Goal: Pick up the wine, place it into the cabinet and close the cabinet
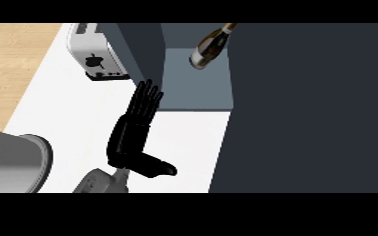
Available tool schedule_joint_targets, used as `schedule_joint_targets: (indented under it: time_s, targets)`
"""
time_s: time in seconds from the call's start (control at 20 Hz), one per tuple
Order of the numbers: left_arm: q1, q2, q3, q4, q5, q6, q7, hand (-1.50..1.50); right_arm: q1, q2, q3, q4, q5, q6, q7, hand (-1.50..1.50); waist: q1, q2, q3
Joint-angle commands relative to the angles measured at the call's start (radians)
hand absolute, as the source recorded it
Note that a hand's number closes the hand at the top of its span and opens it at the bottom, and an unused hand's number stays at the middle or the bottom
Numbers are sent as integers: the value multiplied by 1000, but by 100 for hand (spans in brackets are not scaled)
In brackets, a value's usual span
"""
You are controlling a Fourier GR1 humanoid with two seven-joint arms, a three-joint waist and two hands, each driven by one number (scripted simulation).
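I have the wine [209, 47] in the cabinet's [196, 86] far-right corner, door [140, 47] not yet shut, left hand [133, 130] flat-fingered and empty.

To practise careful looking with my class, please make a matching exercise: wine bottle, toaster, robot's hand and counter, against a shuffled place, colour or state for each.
Things:
1 wine bottle
2 toaster
3 left hand
4 counter

Descriptions:
A white
B open, fingers straight
C inside the cabinet
D silver, at the view's upper left

Pairs: 1-C, 2-D, 3-B, 4-A
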Motion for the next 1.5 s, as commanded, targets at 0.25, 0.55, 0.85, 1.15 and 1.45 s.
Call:
schedule_joint_targets:
  time_s: [0.25,0.55,0.85,1.15,1.45]
  targets:
    - [136,134,89,-71,23,-107,-60,-150,44,-103,77,-190,-88,150,69,-150,-3,2,0]
    - [144,206,169,-79,40,-143,-60,-150,31,-175,162,-250,-63,261,60,150,-10,2,-1]
    - [219,283,244,-137,98,-219,-47,-150,-1,-160,190,-269,-34,249,88,150,-3,4,-1]
    - [191,364,338,-147,165,-264,21,-150,-118,-52,275,-204,4,214,157,150,4,6,-2]
    - [228,374,371,-89,185,-348,-13,-150,-188,2,329,-189,-2,214,212,150,12,7,-4]
